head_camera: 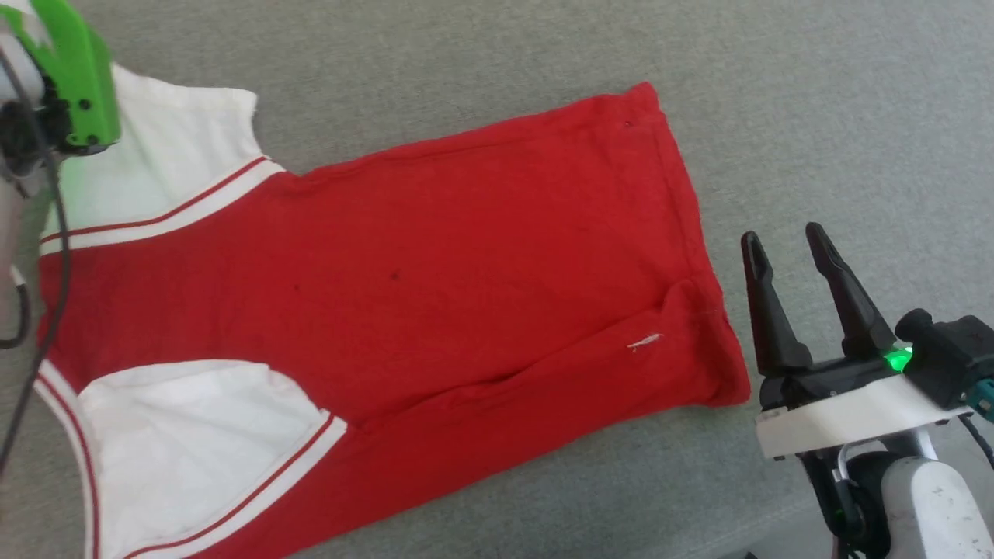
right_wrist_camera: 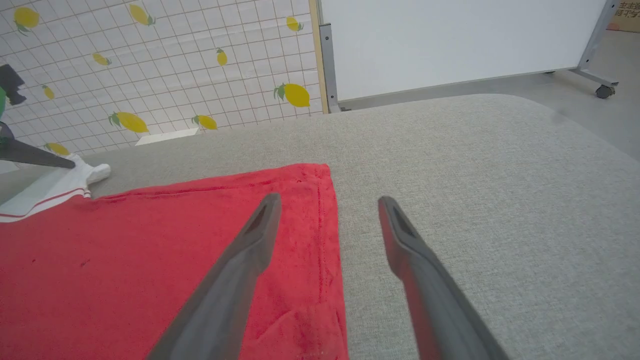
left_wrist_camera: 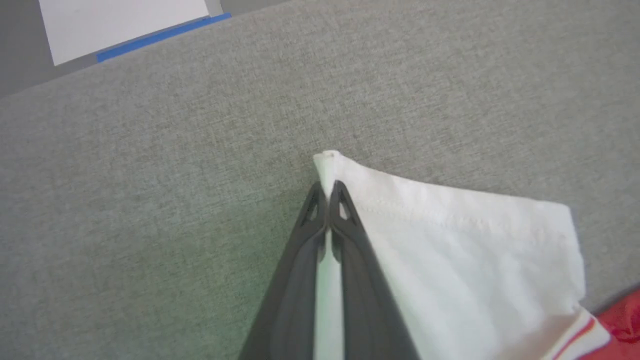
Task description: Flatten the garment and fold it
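Red garment (head_camera: 435, 264) lies plain side up on the grey cloth surface (head_camera: 776, 93). My left gripper (left_wrist_camera: 327, 192) pinches its white sleeve (left_wrist_camera: 450, 240) corner; my right gripper (head_camera: 783, 233) stands spread beside the hem.

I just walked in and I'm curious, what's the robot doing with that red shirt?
The shirt lies plain red side up, on a grey pad, one side already folded in. The robot's left jaws are shut on the tip of a white sleeve. Its right jaws stand open beside the hem, holding nothing.
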Controlling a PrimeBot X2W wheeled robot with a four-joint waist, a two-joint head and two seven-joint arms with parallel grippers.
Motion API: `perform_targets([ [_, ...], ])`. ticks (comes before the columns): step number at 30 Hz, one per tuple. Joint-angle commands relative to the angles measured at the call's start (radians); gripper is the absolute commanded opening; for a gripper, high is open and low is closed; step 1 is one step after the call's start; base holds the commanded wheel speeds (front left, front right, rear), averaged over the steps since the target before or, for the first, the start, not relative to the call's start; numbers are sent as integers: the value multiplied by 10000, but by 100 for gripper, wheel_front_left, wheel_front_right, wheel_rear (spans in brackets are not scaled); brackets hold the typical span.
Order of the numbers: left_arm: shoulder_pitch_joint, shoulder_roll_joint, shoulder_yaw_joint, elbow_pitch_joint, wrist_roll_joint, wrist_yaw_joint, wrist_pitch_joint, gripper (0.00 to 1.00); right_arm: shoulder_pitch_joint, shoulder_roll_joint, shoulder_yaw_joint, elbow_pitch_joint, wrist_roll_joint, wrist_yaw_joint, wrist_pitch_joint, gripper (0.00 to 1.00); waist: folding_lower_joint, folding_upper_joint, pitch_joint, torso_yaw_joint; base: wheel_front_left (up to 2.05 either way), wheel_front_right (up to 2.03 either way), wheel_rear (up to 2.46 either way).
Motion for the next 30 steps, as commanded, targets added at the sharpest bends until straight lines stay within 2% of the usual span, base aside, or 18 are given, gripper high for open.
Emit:
perform_targets([
  [1, -46, -105, -58, -44, 202, -55, -282, 0, -86, 24, -100, -17, -119, -13, 130, 100, -1, 33, -251, 305, 0, 0, 0],
  [7, -111, -603, -508, -301, 589, -364, -1389, 0, -360, -44, -430, -348, -575, -13, 1561, 100, -1, 33, -685, 1202, 0, 0, 0],
  [13, 369, -1092, -781, -919, 562, -571, -2706, 0, -1299, -1338, -282, -206, -40, -13, 3963, 100, -1, 33, -1064, 2128, 0, 0, 0],
  [18, 1020, -1337, -854, -1634, 485, -610, -3774, 0, -2339, -2736, -47, 658, 627, -13, 5846, 100, -1, 33, -1263, 2806, 0, 0, 0],
  [24, 1761, -1483, -898, -3087, 613, -301, -4705, 0, -3510, -4149, 543, 1820, 1188, -13, 7370, 100, -1, 33, -1185, 3568, 0, 0, 0],
  [30, 2819, -1330, -910, -5135, 592, 320, -4934, 0, -4520, -4898, 936, 3129, 1251, -13, 7781, 100, -1, 33, -990, 4059, 0, 0, 0],
])
